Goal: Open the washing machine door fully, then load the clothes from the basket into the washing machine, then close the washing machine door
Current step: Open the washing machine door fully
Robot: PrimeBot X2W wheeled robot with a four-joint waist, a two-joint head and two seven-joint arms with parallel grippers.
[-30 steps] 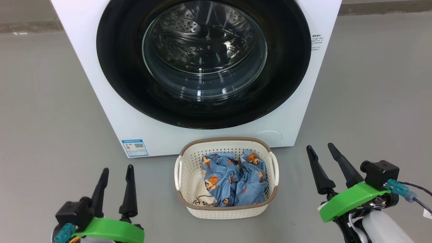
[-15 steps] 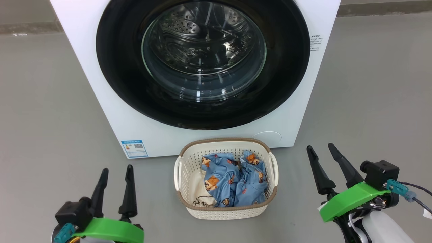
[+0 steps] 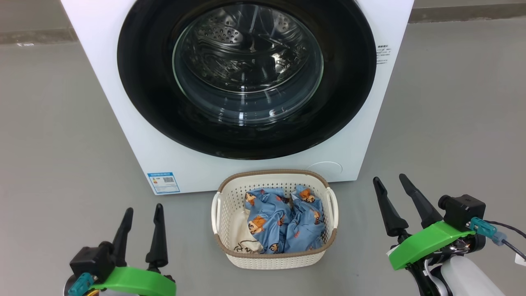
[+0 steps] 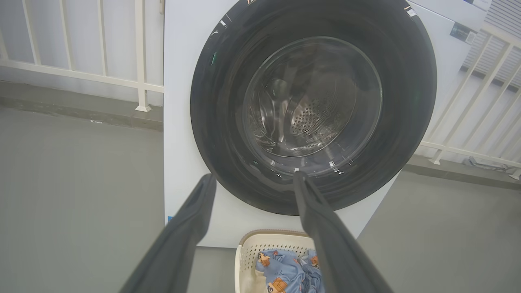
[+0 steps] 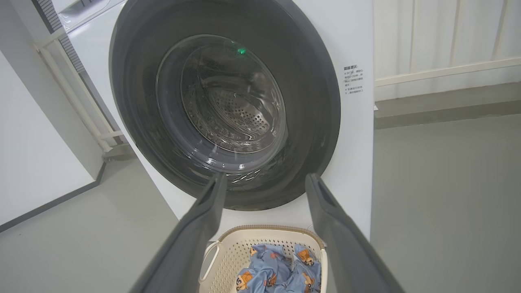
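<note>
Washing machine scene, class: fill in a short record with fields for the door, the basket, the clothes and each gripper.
washing machine door: shut, flush on the white washing machine
basket: upright on the floor in front of the machine
clothes: in the basket, blue bear-print pieces and a cream one
left gripper: open, empty, left of the basket
right gripper: open, empty, right of the basket
task stage: door not yet opened

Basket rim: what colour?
Brown, woven-look, on the cream perforated basket. Clearest in the head view.
</note>
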